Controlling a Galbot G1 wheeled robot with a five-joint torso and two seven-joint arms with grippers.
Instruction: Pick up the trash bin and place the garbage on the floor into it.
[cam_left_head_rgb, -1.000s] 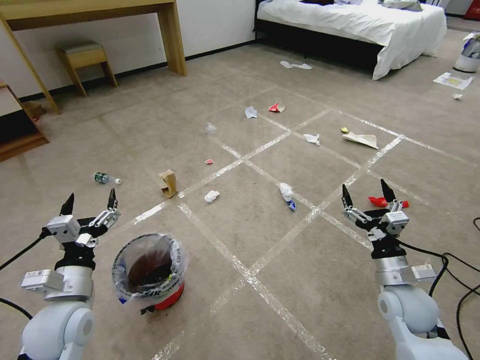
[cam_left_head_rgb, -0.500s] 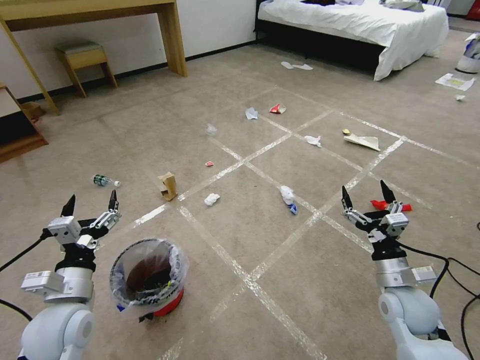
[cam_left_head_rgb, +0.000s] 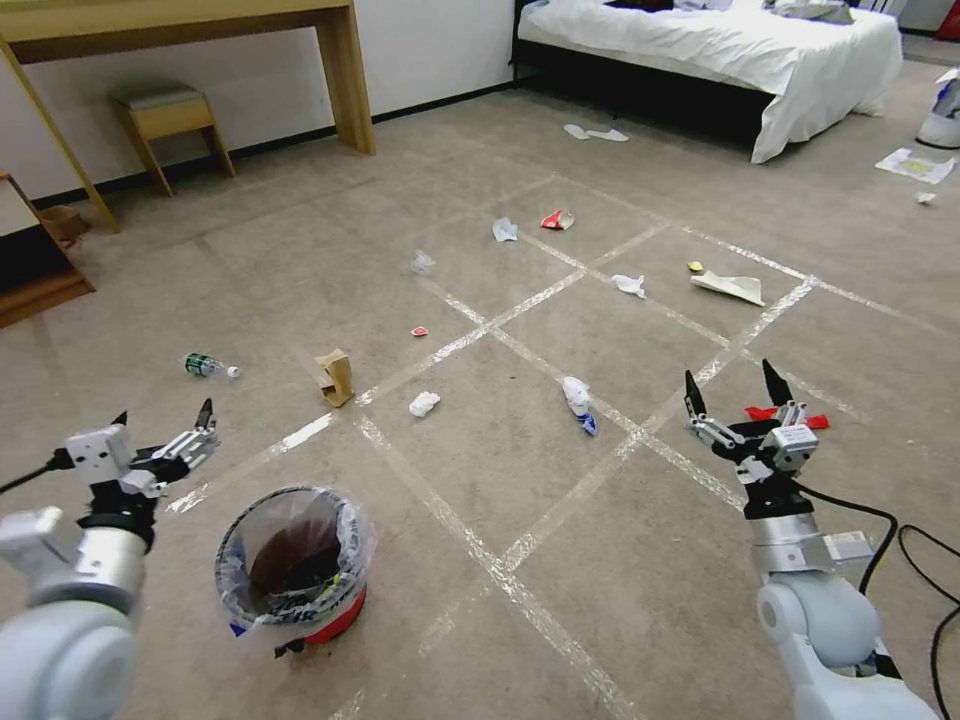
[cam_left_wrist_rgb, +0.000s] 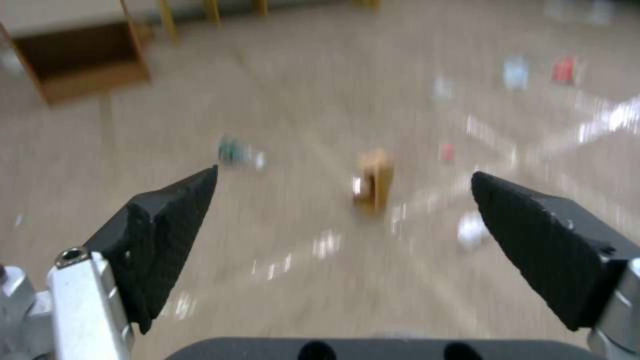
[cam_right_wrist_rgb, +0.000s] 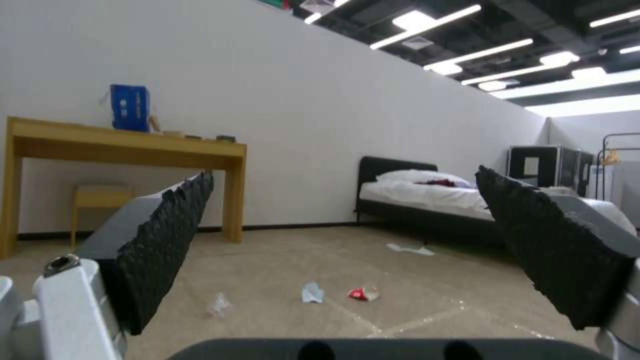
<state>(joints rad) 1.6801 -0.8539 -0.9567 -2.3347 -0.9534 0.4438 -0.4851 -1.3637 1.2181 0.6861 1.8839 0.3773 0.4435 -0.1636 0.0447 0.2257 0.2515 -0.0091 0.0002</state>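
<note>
Taped carpet floor (cam_left_head_rgb: 620, 560) carries trash bin (cam_left_head_rgb: 292, 566), brown paper bag (cam_left_head_rgb: 336, 376), plastic bottle (cam_left_head_rgb: 206, 365), scattered tissues (cam_left_head_rgb: 424, 403).

Mock bedroom built inside an industrial hall: bed (cam_left_head_rgb: 720, 45) with white sheets, wooden desk (cam_left_head_rgb: 180, 25) and stool (cam_left_head_rgb: 165, 115) against a white partition wall (cam_right_wrist_rgb: 280, 100), carpeted floor (cam_left_head_rgb: 330, 250) gridded with tape lines (cam_left_head_rgb: 560, 520), exposed black ceiling (cam_right_wrist_rgb: 533, 30) with strip lights.

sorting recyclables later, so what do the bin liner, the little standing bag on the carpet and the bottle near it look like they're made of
The trash bin liner looks like thin clear plastic film: crinkly, glossy, see-through over the rim. The standing brown bag looks like matte kraft paper, creased and holding its shape. The small bottle seems clear plastic with a green label, though it is too small to be sure.
</note>
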